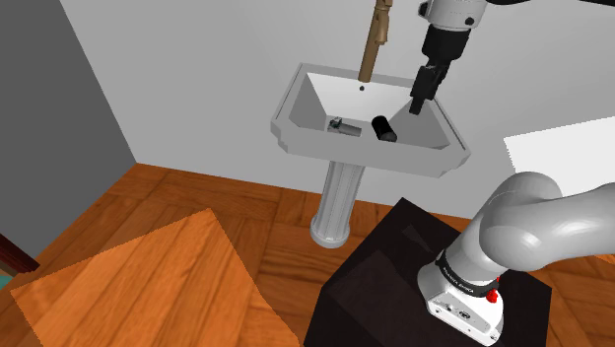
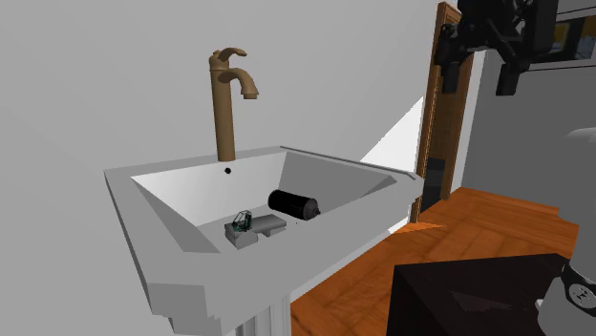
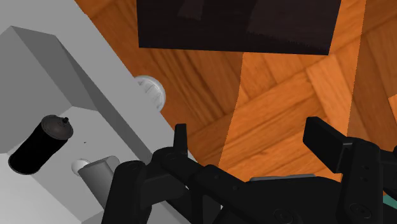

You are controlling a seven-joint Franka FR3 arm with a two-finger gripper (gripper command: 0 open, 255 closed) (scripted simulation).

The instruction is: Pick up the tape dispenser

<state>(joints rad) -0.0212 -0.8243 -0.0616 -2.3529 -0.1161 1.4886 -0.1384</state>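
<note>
Lying on the floor of the sink's basin, the tape dispenser (image 1: 342,126) is a small grey piece with a touch of green (best seen in the second exterior view (image 2: 253,227)). It sits toward the basin's front. Just beside it, and as far as I can tell not touching it, lies a black cylinder (image 1: 383,128), on its side. The brown tap (image 1: 375,44) rises from the back rim of the white sink (image 1: 365,151), which stands on a fluted column (image 1: 335,202) over the wooden floor (image 1: 177,246).

The gripper (image 1: 418,106) hangs high in front of the sink, nearer the cylinder's end of the basin than the dispenser's. In the wrist view its fingers (image 3: 324,137) are spread wide with nothing between them.

By my reading the task is at the approach: the arm is still in front of the sink, and no grasp is made. Left to do are lining up over the dispenser, going down into the basin, closing on it and lifting it out.
</note>
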